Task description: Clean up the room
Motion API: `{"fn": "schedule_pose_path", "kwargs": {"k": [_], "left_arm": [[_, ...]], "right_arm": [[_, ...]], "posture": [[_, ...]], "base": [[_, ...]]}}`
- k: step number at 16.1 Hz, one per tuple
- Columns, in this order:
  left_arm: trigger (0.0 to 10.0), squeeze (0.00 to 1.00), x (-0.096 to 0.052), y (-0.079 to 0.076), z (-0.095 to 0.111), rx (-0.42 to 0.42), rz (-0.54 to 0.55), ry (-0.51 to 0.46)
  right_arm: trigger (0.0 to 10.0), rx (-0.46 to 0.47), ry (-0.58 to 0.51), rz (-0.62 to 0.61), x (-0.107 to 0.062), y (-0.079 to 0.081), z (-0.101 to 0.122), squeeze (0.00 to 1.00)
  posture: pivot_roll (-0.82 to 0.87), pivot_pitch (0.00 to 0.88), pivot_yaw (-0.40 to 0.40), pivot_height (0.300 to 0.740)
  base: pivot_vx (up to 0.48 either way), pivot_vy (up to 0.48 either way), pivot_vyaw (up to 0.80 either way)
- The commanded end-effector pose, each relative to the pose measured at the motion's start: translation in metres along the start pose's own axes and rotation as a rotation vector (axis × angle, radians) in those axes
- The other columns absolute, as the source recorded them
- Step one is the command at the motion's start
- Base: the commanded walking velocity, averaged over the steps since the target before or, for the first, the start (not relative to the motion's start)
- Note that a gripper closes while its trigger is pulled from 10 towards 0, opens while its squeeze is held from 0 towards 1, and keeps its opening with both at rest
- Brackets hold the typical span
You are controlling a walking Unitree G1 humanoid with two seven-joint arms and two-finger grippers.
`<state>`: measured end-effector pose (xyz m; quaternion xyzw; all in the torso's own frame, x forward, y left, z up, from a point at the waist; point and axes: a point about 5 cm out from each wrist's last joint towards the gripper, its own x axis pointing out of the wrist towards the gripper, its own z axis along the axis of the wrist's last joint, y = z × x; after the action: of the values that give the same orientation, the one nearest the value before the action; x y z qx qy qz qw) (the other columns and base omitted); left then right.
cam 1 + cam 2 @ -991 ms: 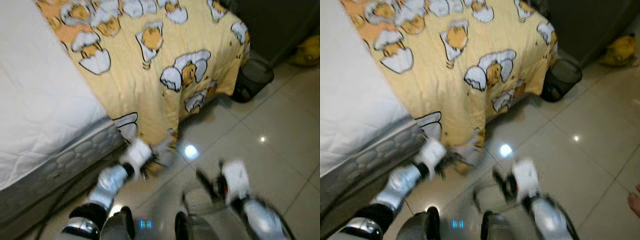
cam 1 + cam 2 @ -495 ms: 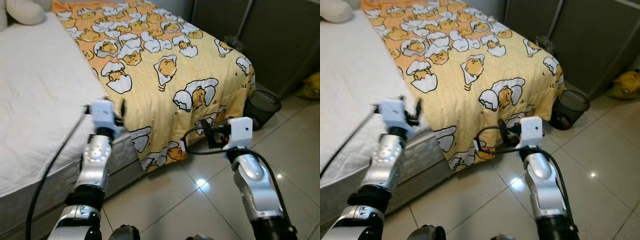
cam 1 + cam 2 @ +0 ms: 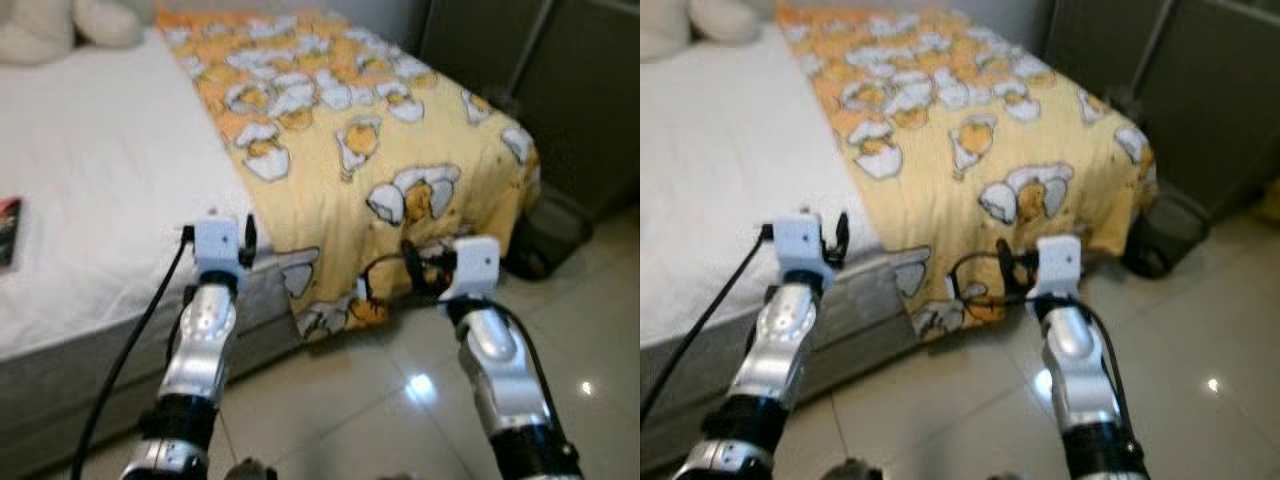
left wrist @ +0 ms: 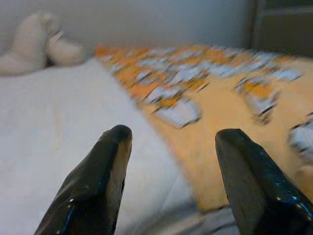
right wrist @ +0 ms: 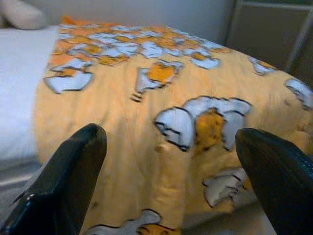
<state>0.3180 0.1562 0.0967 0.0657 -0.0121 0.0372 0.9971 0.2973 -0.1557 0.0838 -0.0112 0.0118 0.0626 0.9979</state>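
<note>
Both pincers are standing with fingers spread wide and holding nothing: I'm reading the left gripper (image 4: 171,181) and the right gripper (image 5: 171,181) that way off their wrist cameras, where each pair of black fingers is framing the bed with a broad gap between.

I'm taking the yellow blanket (image 3: 370,170) as the thing to tidy, though that's my judgement from the task line. It's lying along the bed's far side, its long axis running from about 11 o'clock near the pillows (image 3: 60,25) down toward 4 o'clock, where its end is hanging over the foot of the mattress (image 3: 60,330) and reaching down close to the floor (image 3: 360,400).

From the right gripper, the draped end is sitting at 12 o'clock, just ahead and near. From the left gripper, the blanket's near edge is lying at roughly 1 o'clock, just beside the fingers, with bare white sheet (image 3: 100,190) dead ahead. So the right arm is looking nearer to the hanging corner, the left nearer to the long edge on top.

Further out, a small dark flat object (image 3: 8,230) is resting on the sheet at 9 o'clock; I can't tell what it is. A dark bin (image 3: 545,245) is standing on the floor at 3 o'clock, beside the bed's foot, blurred.
</note>
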Motion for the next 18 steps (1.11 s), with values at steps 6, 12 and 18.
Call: {"fn": "schedule_pose_path", "kwargs": {"k": [6,12,18], "left_arm": [[10.0,0.0,-0.001,-0.004,0.0,0.021,0.007,0.04],[10.0,0.0,0.002,-0.01,-0.001,0.065,-0.005,0.07],[10.0,0.0,0.0,-0.013,-0.007,0.039,-0.002,0.116]], "right_arm": [[10.0,-0.008,0.008,0.005,-0.001,-0.001,-0.009,1.0],[10.0,0.003,0.032,0.032,-0.003,0.003,-0.018,1.0],[10.0,0.011,0.06,0.035,-0.01,0.002,-0.028,1.0]], "posture": [[-0.04,0.0,0.018,0.74],[-0.03,0.0,0.018,0.74],[-0.04,0.0,0.028,0.74]], "base": [[0.0,-0.453,0.56],[0.0,-0.315,0.52],[0.0,-0.48,0.49]]}}
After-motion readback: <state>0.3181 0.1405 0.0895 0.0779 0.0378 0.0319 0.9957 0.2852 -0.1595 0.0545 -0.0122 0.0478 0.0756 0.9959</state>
